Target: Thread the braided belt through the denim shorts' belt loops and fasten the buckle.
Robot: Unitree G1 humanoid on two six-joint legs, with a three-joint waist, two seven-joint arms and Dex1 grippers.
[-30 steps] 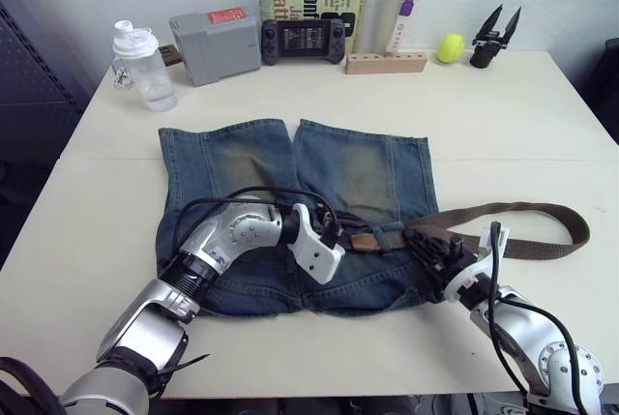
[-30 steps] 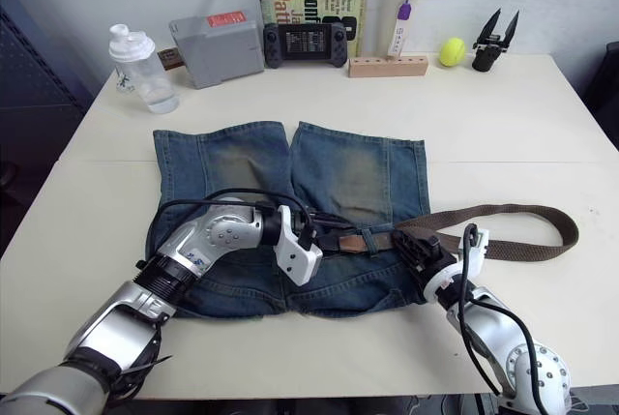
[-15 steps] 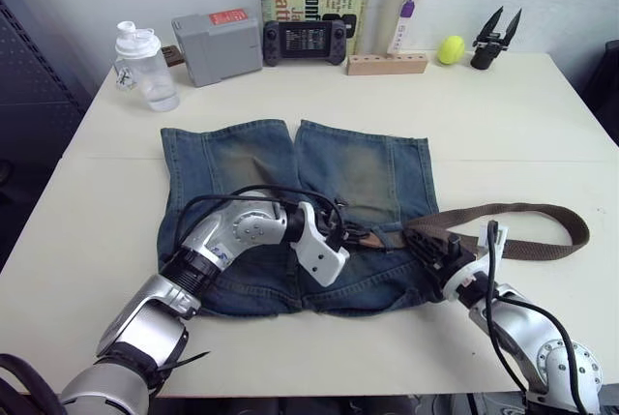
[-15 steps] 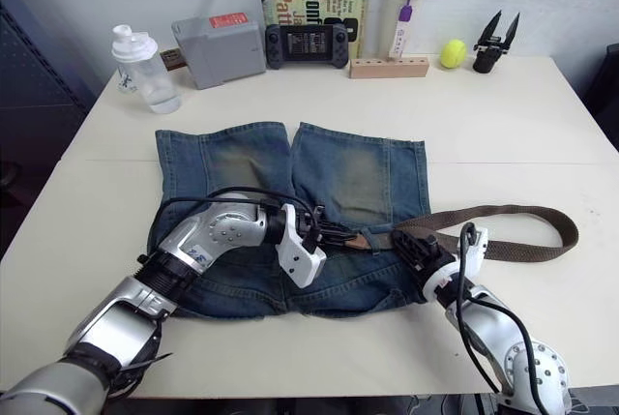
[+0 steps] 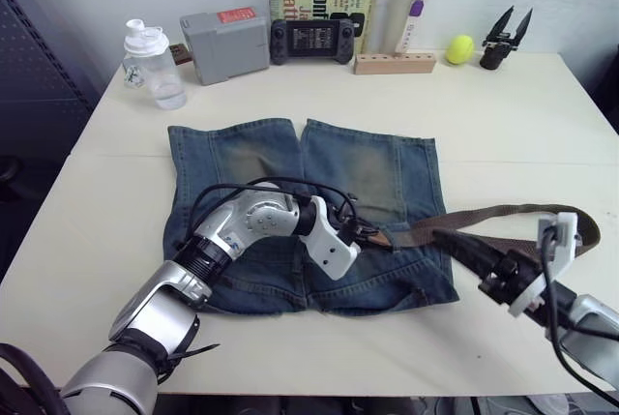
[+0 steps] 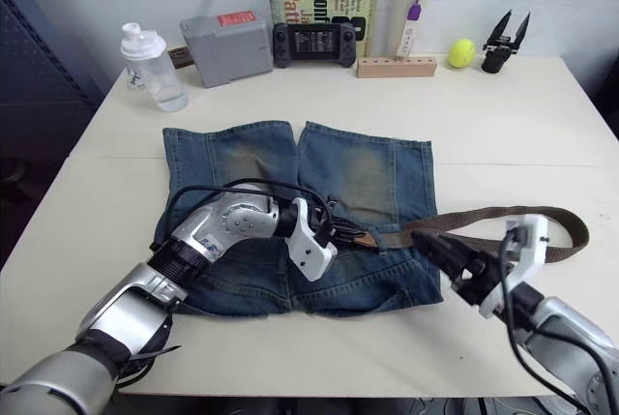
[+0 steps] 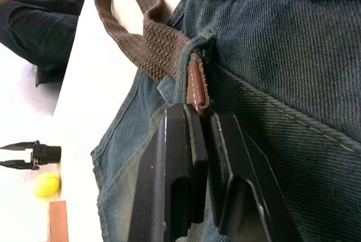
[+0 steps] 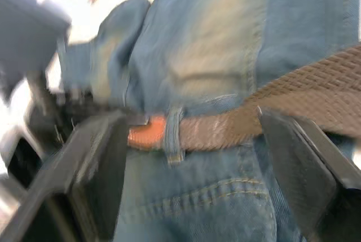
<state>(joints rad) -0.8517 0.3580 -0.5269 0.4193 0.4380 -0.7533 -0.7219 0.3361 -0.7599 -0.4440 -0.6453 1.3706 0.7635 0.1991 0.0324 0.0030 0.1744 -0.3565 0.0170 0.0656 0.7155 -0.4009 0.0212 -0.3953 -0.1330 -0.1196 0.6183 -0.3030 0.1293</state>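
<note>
the braided belt (image 5: 503,217) lies across the denim shorts' (image 5: 290,168) near waistband, its tan tip (image 7: 197,87) just through a belt loop (image 7: 189,61) and pinched in your closed left gripper (image 7: 204,119), so draw it leftward slowly while your wide-open, empty right gripper (image 6: 447,251) feeds slack.

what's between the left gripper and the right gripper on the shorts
In the eye views, the braided belt runs between the left gripper and right gripper, through a belt loop.

The right tool (image 6: 455,258) has let go of the braided belt (image 6: 503,214) (fingers now spread) and drawn back.
</note>
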